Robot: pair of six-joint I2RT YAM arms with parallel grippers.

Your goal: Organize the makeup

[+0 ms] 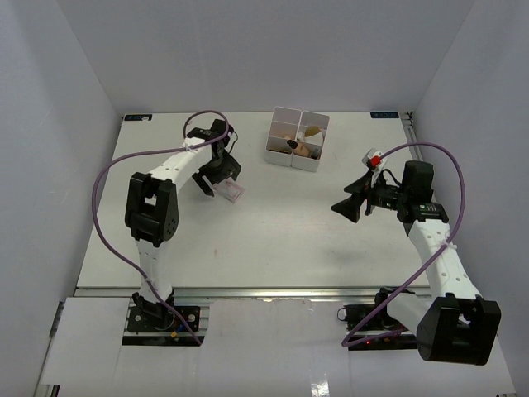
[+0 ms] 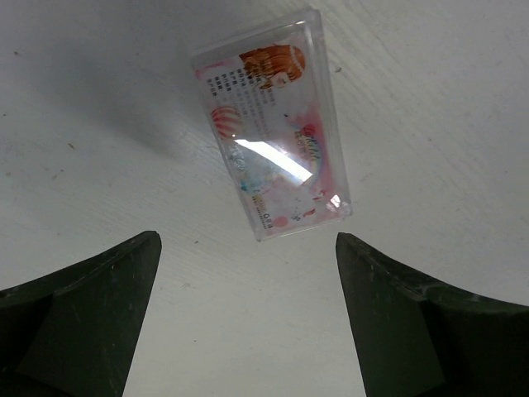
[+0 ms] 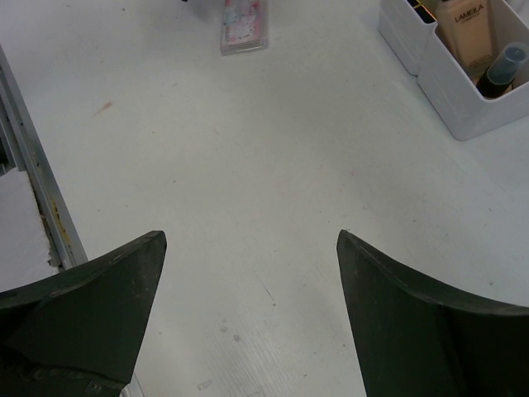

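While the left gripper [image 2: 246, 237] hovers with jaws spread wide, holding nothing, the pink flat packet [image 2: 273, 132] lies flat on the table [image 2: 430, 99] just ahead of its fingertips, tilted and untouched. The right gripper [image 3: 248, 236] is also spread wide and holds nothing. That packet sits far ahead-left of it, and the white box [image 3: 463, 116] with the tan dark-capped bottle [image 3: 468, 33] is ahead-right.

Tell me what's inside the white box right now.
A tan dark-capped bottle sits in one compartment of the white box; beige pieces show in others. The walls hide what lies lower down.
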